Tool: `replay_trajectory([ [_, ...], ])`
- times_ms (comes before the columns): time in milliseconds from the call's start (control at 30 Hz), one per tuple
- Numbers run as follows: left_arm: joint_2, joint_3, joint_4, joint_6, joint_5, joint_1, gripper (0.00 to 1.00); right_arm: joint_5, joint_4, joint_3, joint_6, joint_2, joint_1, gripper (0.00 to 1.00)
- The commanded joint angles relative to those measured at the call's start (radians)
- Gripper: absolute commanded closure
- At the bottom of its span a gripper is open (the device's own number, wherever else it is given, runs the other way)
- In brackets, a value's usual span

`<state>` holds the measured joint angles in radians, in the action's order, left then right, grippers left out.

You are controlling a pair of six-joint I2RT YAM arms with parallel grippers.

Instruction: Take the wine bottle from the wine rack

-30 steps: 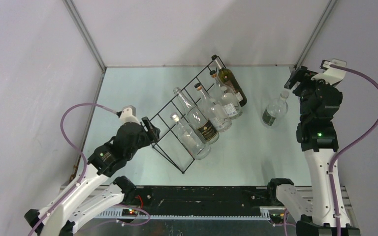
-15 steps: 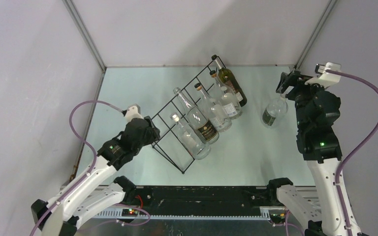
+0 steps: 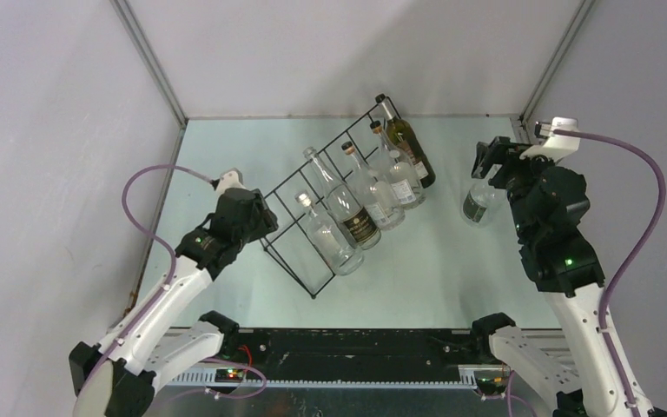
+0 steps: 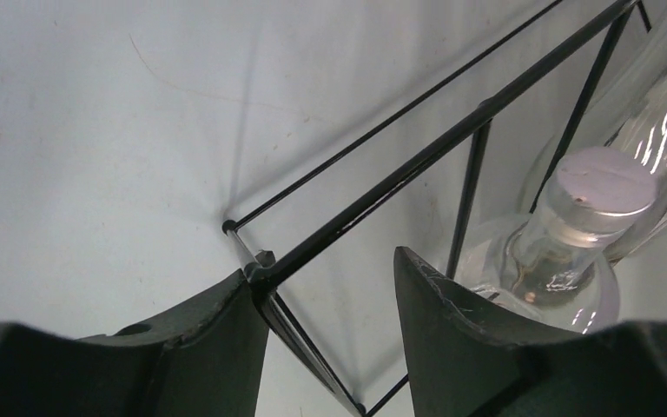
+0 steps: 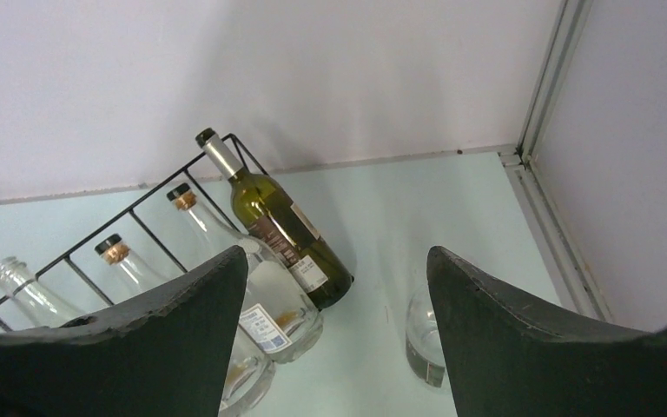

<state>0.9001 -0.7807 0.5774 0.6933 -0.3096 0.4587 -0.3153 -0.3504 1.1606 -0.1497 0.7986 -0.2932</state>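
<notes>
The black wire wine rack [image 3: 288, 193] lies slanted across the table, and its wires also show in the left wrist view [image 4: 417, 161]. A dark green wine bottle [image 3: 410, 149] rests in its far end and shows in the right wrist view [image 5: 282, 228]. Several clear bottles [image 3: 347, 204] lie in the other compartments. My left gripper [image 3: 256, 228] is open at the rack's near left corner. In the left wrist view [image 4: 326, 269] a rack wire runs between the jaws and the left finger touches the corner. My right gripper [image 3: 491, 156] is open and empty above the table [image 5: 337, 252].
A small clear bottle [image 3: 476, 205] stands apart on the table right of the rack, partly under my right gripper; it shows low in the right wrist view [image 5: 424, 343]. A clear bottle's silver cap [image 4: 595, 187] is close to my left fingers. Grey walls enclose the table.
My left gripper moved up to the rack's corner, and the rack with its bottles shifted slightly left. My right arm swung left, over the standing clear bottle.
</notes>
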Motion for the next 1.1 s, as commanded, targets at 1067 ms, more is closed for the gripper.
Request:
replay_trajectory([
  [1067,0.594,-0.530,-0.226,-0.255,0.078,-0.289,0.39,0.023,-0.166,0.036,-0.039,-0.141,-0.028,0.21],
])
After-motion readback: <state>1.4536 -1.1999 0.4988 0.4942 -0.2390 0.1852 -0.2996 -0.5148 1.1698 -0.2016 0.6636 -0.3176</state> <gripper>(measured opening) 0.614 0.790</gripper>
